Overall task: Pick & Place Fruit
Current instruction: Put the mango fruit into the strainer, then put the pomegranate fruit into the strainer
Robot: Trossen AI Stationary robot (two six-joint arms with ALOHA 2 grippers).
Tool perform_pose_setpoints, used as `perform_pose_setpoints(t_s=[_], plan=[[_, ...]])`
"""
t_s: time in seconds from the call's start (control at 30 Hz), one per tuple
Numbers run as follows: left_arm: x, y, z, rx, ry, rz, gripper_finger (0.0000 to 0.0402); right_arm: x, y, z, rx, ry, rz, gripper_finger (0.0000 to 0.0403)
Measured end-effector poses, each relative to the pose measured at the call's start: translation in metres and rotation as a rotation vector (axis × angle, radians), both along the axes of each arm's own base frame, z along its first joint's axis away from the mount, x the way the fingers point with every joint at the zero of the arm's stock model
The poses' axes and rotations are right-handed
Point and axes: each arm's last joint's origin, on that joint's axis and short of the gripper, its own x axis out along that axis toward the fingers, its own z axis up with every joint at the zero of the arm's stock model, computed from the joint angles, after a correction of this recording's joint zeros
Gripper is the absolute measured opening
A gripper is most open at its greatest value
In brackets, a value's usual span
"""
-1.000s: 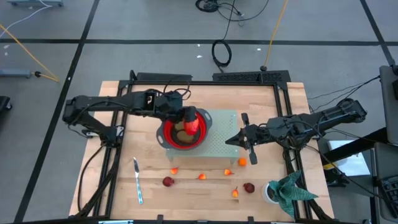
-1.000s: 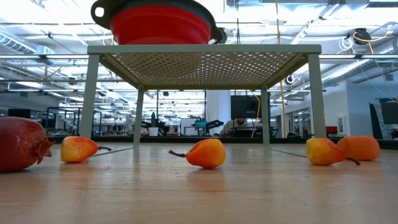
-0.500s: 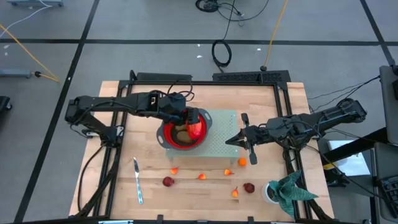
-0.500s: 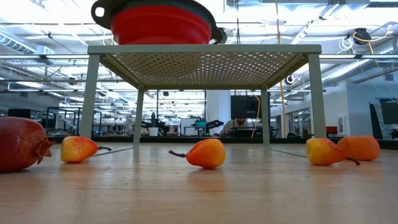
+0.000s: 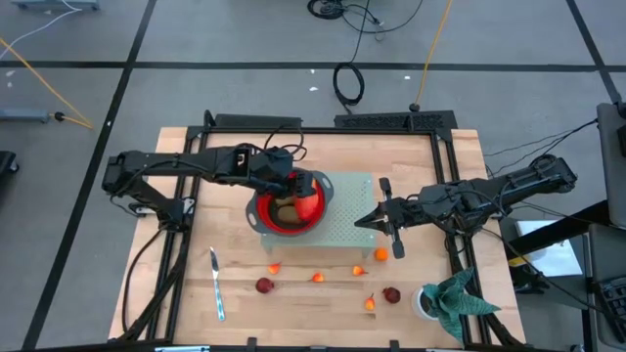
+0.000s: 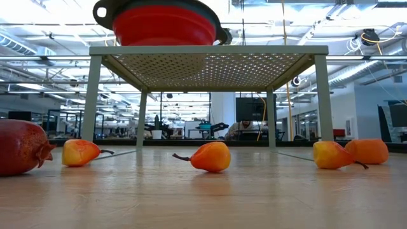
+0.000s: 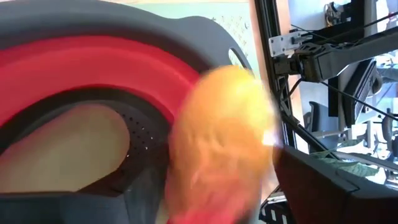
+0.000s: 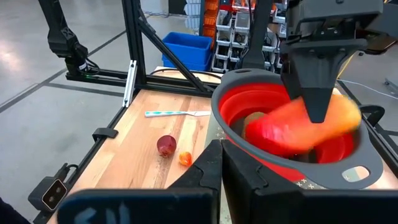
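Note:
A red collapsible bowl [image 5: 264, 217] with a dark rim sits on a pale perforated stand [image 5: 347, 230]. Brownish kiwis [image 5: 284, 207] lie inside it. My left gripper [image 5: 285, 186] hovers open over the bowl's far-right part. The long red-orange piece [image 5: 309, 201] is in the bowl's right half, blurred in both wrist views [image 7: 217, 143] [image 8: 298, 127], just below the left fingers [image 8: 317, 93]. My right gripper [image 5: 364, 220] is shut at the stand's right edge. Small orange fruits [image 5: 318, 278] and dark red ones [image 5: 264, 286] lie on the table near the stand.
A silver knife [image 5: 216, 286] lies on the near-left part of the table. A white cup with a green cloth in it stands at the near-right corner. In the low view a dark red fruit [image 6: 19, 146] and orange ones [image 6: 210, 156] lie before the stand's legs [image 6: 93, 95].
The left gripper has barely moved. The red-orange piece, earlier right at the fingers, has come away from them and now sits lower in the bowl's right half. The right arm has kept still.

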Motion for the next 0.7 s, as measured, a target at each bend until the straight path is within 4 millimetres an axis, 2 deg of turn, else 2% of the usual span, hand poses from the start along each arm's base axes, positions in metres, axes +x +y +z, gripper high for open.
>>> perform_pose_setpoints(t_s=[0.17,0.3,0.57,0.7], plan=[[0.0,0.0,0.0,-0.007,-0.002,-0.006,0.0321,0.0,0.0,0.0,0.0,0.0,0.0,0.0001],[-0.002,0.001,0.003,-0.017,-0.014,-0.015,0.0326,0.0,0.0,0.0,0.0,0.0,0.0,0.0001],[-0.023,0.0,0.025,0.034,-0.076,-0.029,0.0296,0.0,0.0,0.001,0.009,-0.005,-0.002,0.0001],[-0.035,-0.007,0.037,0.1,-0.119,-0.093,0.0276,0.0,0.0,0.001,0.01,-0.008,-0.002,0.0001]])
